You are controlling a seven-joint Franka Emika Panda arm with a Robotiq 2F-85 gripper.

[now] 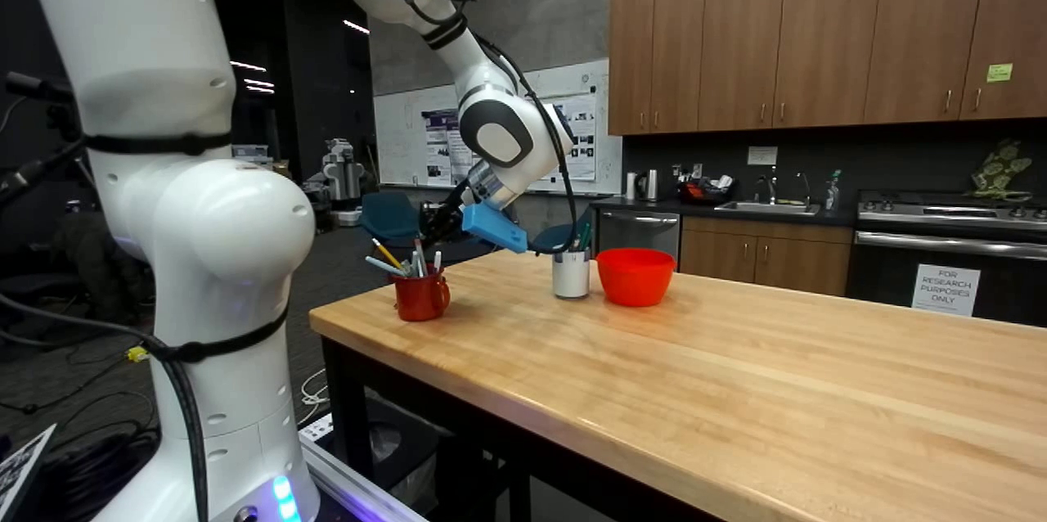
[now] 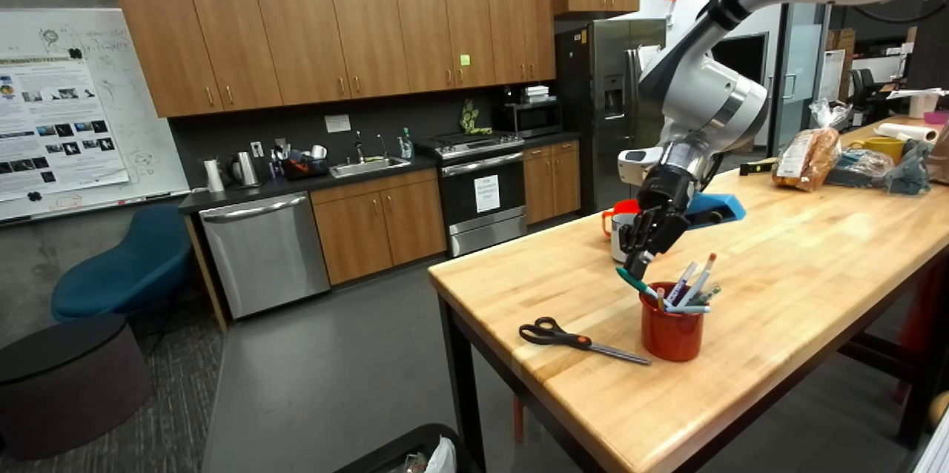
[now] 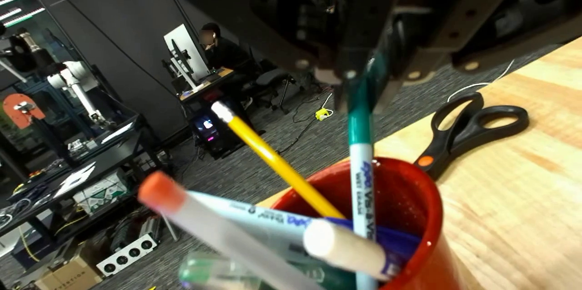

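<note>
A green-capped marker (image 3: 362,176) with a white barrel rises from the red mug (image 3: 427,217). My black gripper (image 3: 363,92) is shut on its green cap, which runs up between the fingers in the wrist view. The marker's lower end is inside the mug, hidden behind other pens. In an exterior view the gripper (image 2: 637,263) is tilted above the mug (image 2: 671,332), and the green cap (image 2: 632,281) leans toward the fingertips. Also in the mug are a yellow pencil (image 3: 277,162), a marker with an orange end (image 3: 168,192) and several more pens.
Black-handled scissors (image 2: 565,338) lie beside the mug near the table corner. A white cup (image 1: 571,276) with pens and a red bowl (image 1: 636,276) stand farther along the table (image 1: 703,391). Bagged bread (image 2: 808,156) sits at the far end. A blue part (image 1: 495,227) juts from the wrist.
</note>
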